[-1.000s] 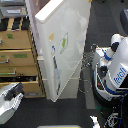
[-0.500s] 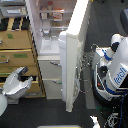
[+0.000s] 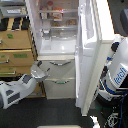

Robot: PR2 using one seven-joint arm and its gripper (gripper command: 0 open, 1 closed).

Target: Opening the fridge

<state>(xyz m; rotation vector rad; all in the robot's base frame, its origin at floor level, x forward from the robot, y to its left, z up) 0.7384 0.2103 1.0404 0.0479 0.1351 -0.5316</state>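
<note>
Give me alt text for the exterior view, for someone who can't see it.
A tall white fridge stands with its upper door swung wide open, showing white shelves holding a few items. The robot's gripper sits low on the view's left, near the two closed lower drawers, with a tan wooden cabinet behind it.

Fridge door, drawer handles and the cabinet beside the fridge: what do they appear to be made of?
The fridge door looks like smooth white painted metal or plastic; the picture is too coarse to tell which. The drawer handles appear silvery, likely metal or metallic-coated plastic, going by their pale grey sheen. The cabinet looks like tan wood or wood laminate, matte and evenly coloured.
</note>
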